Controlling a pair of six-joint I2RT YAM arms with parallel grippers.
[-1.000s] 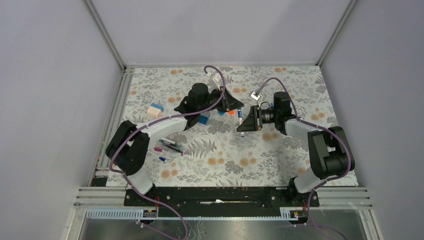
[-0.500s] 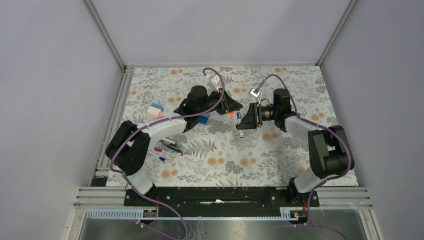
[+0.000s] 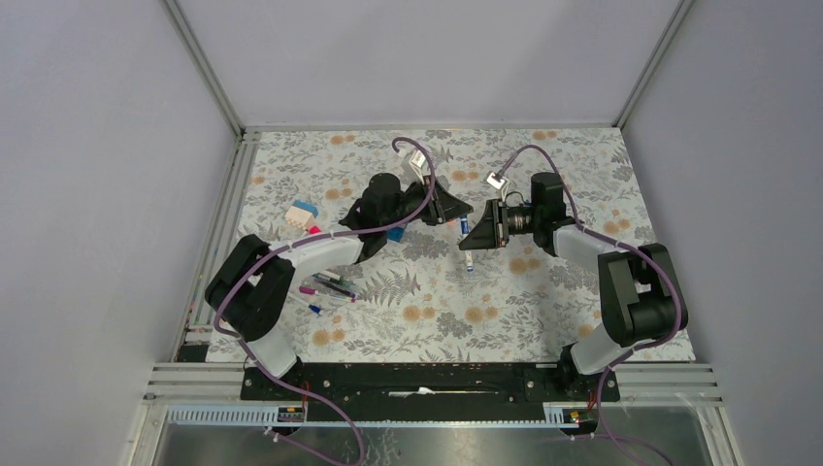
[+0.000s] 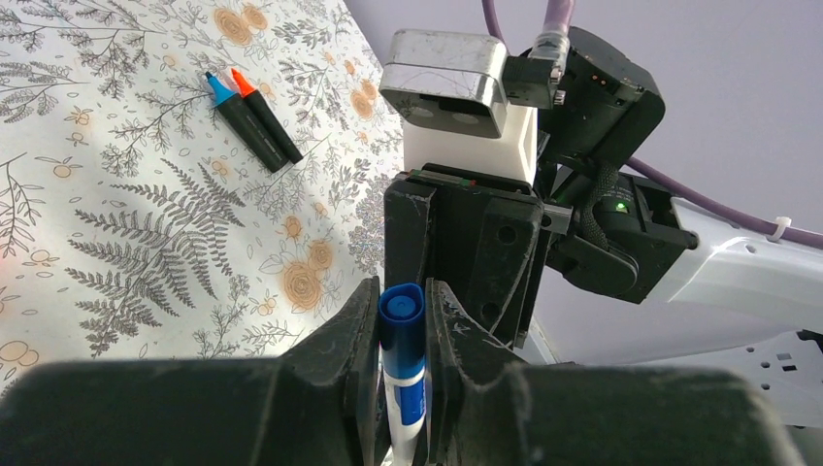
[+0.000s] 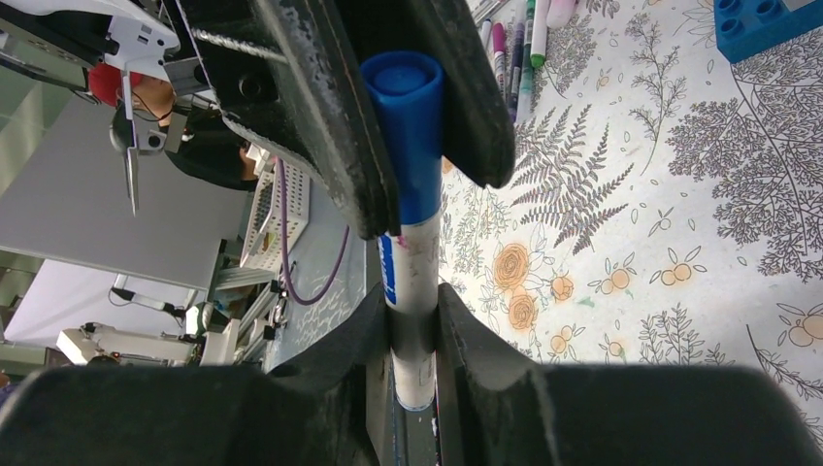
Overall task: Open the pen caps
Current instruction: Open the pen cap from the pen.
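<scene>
A white pen with a blue label is held off the table between both grippers; in the top view it hangs at mid-table (image 3: 467,248). My left gripper (image 4: 401,303) is shut on its blue cap (image 4: 401,325). The cap is seated on the barrel. My right gripper (image 5: 412,316) is shut on the white barrel (image 5: 411,291), just below the cap (image 5: 406,126). The grippers face each other, left (image 3: 454,211) and right (image 3: 477,233). Two uncapped black pens with blue and orange tips (image 4: 250,118) lie side by side on the cloth.
A bundle of several pens (image 3: 326,285) lies at the left, also in the right wrist view (image 5: 514,44). A blue-and-white block (image 3: 303,214) stands at the far left. A blue brick (image 3: 396,233) sits under the left arm and shows in the right wrist view (image 5: 767,24).
The left gripper has shifted slightly toward the near side while holding the pen. The small orange thing by the left gripper's fingers is now mostly hidden.
</scene>
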